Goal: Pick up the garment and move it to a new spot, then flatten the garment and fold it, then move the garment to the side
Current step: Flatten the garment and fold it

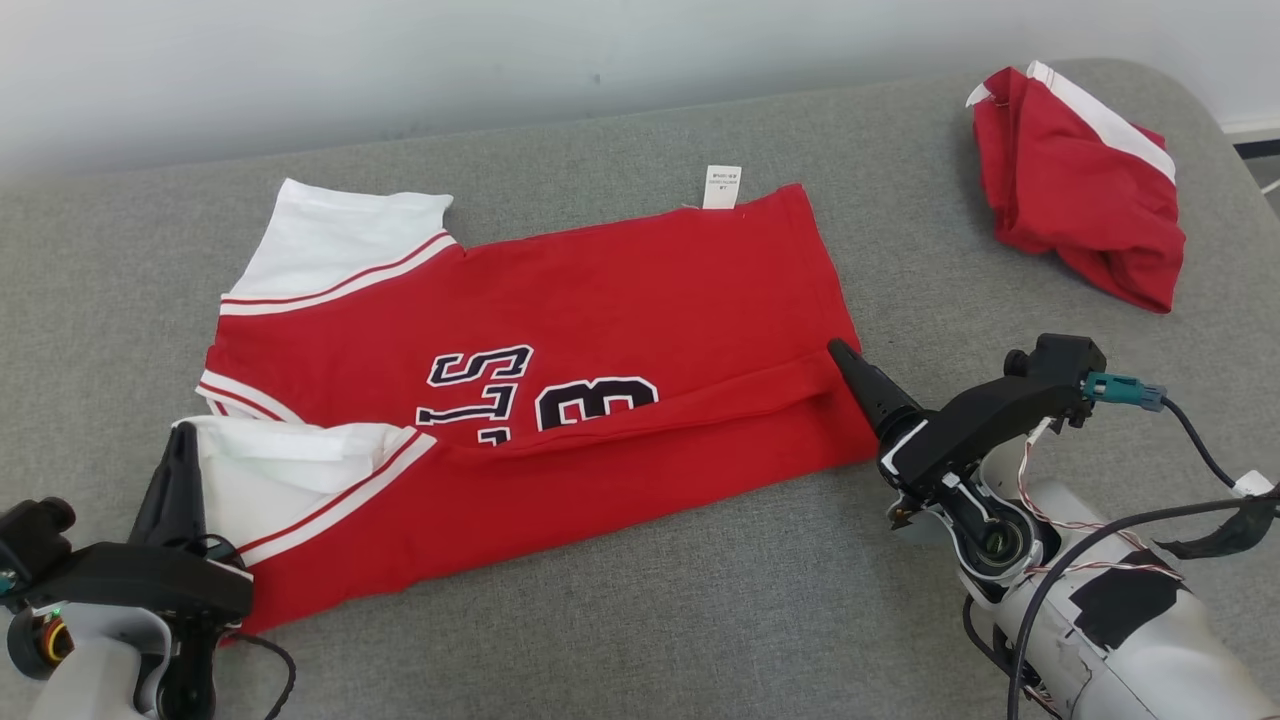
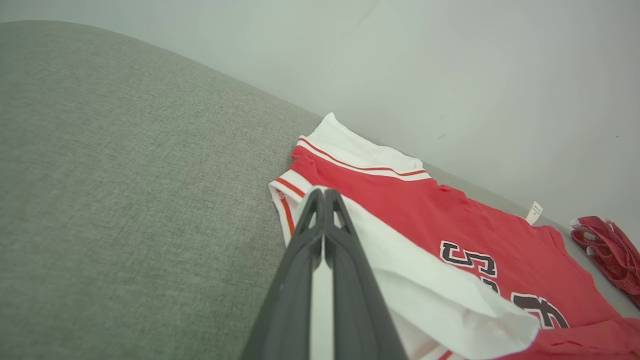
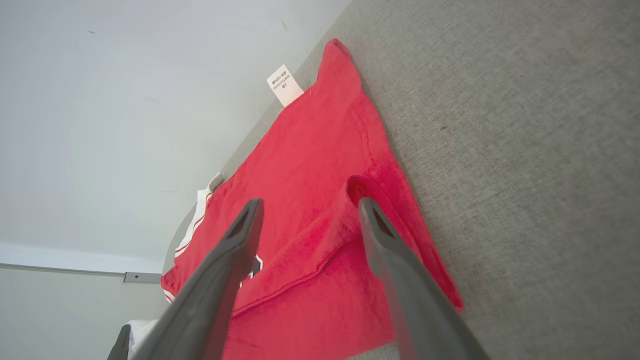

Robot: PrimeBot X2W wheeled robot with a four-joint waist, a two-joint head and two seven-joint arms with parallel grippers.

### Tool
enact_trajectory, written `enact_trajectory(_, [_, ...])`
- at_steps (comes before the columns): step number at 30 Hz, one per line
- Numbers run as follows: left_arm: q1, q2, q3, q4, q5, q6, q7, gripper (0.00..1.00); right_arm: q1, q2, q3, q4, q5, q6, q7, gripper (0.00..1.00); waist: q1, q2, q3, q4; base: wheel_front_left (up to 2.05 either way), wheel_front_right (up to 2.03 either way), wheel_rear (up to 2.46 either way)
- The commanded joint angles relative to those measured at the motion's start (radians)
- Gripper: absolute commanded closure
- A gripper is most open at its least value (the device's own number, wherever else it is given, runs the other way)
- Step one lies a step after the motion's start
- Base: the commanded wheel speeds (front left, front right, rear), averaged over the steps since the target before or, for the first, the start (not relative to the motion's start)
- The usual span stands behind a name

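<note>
Head view gives me the jersey (image 1: 640,300) spread flat on the grey cushion (image 1: 640,620), neck end to my left and hem end to my right. Its near long edge is already turned up over the chest print, so I judge the pick-up, the move and the flattening done and the folding about one fold in. The far sleeve lies unfolded, the body has yet to be folded across, and the shift to the side has not begun.

My left gripper (image 1: 185,440) sits at the jersey's near sleeve. Its fingers are pressed together and the white cloth runs right into them, so I take it as pinching that sleeve. My right gripper (image 1: 842,358) is at the hem end of the jersey, over the end of the fold, with its jaws standing apart and nothing between them.

A white care label (image 1: 722,187) sticks out from the jersey's far edge; its print is too small to read. The black, white-edged lettering lies sideways and half under the fold: I make out an S and probably a 3, no brand. Another red garment (image 1: 1080,180) lies crumpled well beyond the jersey's hem end.
</note>
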Motion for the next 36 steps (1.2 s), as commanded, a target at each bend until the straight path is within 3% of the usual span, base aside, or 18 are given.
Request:
enact_trajectory(1, [-0.009,0.010,-0.002,0.010,-0.012,0.000,-0.008,0.00,0.003,-0.007,0.004,-0.009,-0.011,0.000,-0.012,0.00,-0.0001,-0.0001,-0.002,-0.002,0.00,0.00,0.00])
enact_trajectory(10, [0.024,0.014,0.032,-0.011,0.006,0.000,-0.017,0.00,0.043,-0.044,0.027,-0.058,-0.054,0.000,-0.080,0.00,-0.0001,-0.0001,-0.030,0.002,0.00,0.00,0.00])
enact_trajectory(19, [0.219,-0.068,0.159,-0.206,0.163,0.001,-0.016,0.00,0.095,-0.100,0.102,-0.038,-0.237,0.000,-0.221,0.00,-0.0001,-0.0001,-0.078,0.036,0.00,0.00,0.00])
enact_trajectory(28, [0.336,-0.133,0.200,-0.270,0.286,0.006,-0.016,0.00,0.119,-0.087,0.109,0.036,-0.406,0.000,-0.261,0.00,-0.0001,-0.0001,-0.079,0.057,0.00,0.00,0.00])
enact_trajectory(36, [0.337,-0.149,0.221,-0.235,0.363,0.002,-0.016,0.00,0.123,-0.066,0.068,0.084,-0.495,0.000,-0.269,0.00,-0.0001,-0.0001,-0.058,0.049,0.00,0.00,0.00])
